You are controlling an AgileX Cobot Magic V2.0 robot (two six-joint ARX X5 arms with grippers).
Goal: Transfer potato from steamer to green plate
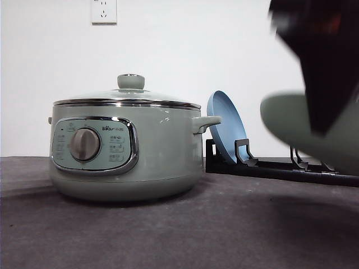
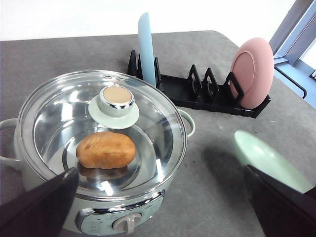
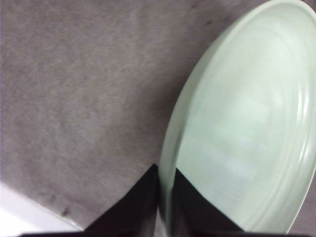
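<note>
Potato point(image 2: 106, 150) under closed lid point(image 2: 101, 129), left of the held plate.
Right hand point(image 3: 165, 207) pinching green plate point(image 3: 242, 133) rim, tilted above desk point(image 1: 196, 230); left hand point(image 2: 158, 207) spread wide over steamer point(image 1: 126, 148), nearer.

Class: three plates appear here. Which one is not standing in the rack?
The green plate: the right gripper holds it by its rim above the table, while the blue plate and pink plate stand slotted in the rack.

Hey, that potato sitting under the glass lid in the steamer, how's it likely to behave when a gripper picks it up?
The potato is a smooth oval lump, so it may roll or twist if pinched off-centre. Its matte skin probably gives fair grip, and it looks firm rather than floppy. The glass lid on the steamer is shut over it, so the lid must come off first.
</note>
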